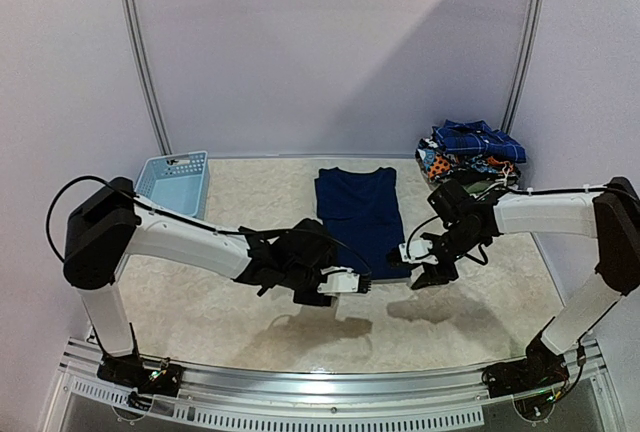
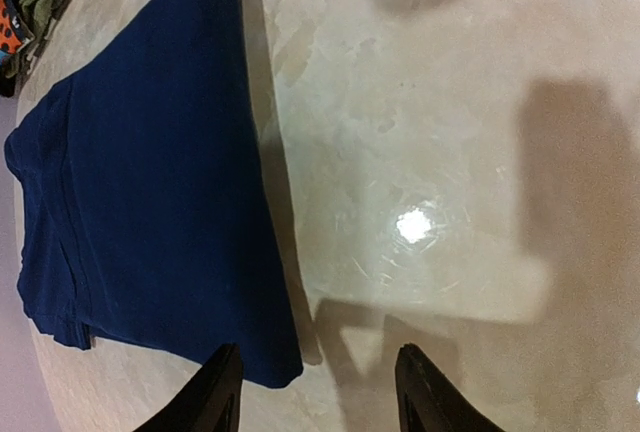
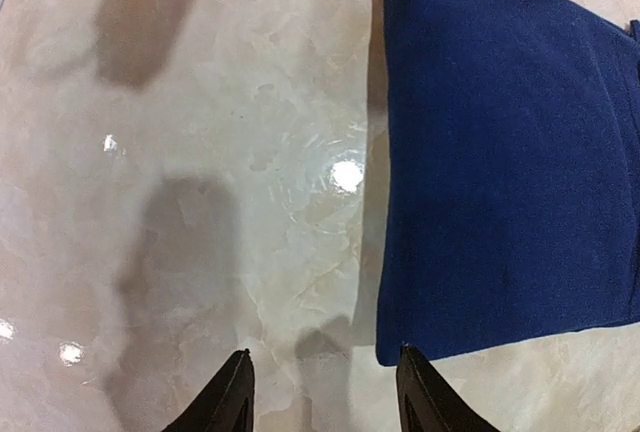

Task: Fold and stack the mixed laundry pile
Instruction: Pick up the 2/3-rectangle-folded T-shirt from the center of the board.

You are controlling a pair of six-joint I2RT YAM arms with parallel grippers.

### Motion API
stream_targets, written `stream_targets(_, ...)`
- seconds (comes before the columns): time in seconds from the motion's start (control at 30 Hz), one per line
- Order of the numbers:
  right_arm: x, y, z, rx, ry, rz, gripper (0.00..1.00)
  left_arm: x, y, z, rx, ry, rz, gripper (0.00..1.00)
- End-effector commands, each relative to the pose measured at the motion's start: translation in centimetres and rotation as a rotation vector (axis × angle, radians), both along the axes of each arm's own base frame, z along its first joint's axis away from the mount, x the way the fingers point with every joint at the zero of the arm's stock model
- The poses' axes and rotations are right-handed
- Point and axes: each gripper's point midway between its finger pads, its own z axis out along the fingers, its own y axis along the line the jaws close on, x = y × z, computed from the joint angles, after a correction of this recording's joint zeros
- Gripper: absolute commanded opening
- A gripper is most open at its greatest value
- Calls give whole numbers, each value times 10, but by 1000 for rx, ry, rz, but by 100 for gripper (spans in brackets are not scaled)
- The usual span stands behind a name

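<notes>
A navy T-shirt (image 1: 358, 214) lies folded into a long strip in the middle of the table, neck end far. It also shows in the left wrist view (image 2: 150, 172) and the right wrist view (image 3: 500, 152). A pile of folded garments (image 1: 470, 155), with a blue plaid shirt on top, sits at the back right. My left gripper (image 1: 352, 282) is open and empty above the shirt's near left corner (image 2: 270, 367). My right gripper (image 1: 420, 270) is open and empty above the near right corner (image 3: 395, 352).
A light-blue slotted basket (image 1: 172, 180) stands at the back left. The marbled tabletop (image 1: 220, 312) is glossy with light spots. Straight metal posts and white curtain walls close in the back and sides.
</notes>
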Motion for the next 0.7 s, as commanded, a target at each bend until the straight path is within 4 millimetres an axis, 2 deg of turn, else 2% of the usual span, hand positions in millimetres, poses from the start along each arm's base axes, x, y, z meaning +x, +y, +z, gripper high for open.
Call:
stream_targets(0.0,14,5,-10,-21,-44,0,49,10,-7,-7,-1,-33,11,54)
stream_targets(0.3,31,7,-25,-47,-67,-50,49,26,-1,-26,47,-65,43,54)
stream_targets(0.47,36,5,-35,-72,-70,-59,49,32,3,-36,94,-73,53,48)
stream_targets(0.57,36,4,-41,-86,-57,-58,43,34,7,-42,137,-84,50,41)
stream_targets(0.67,37,2,-47,-102,-55,-71,28,36,11,-47,166,-98,51,32)
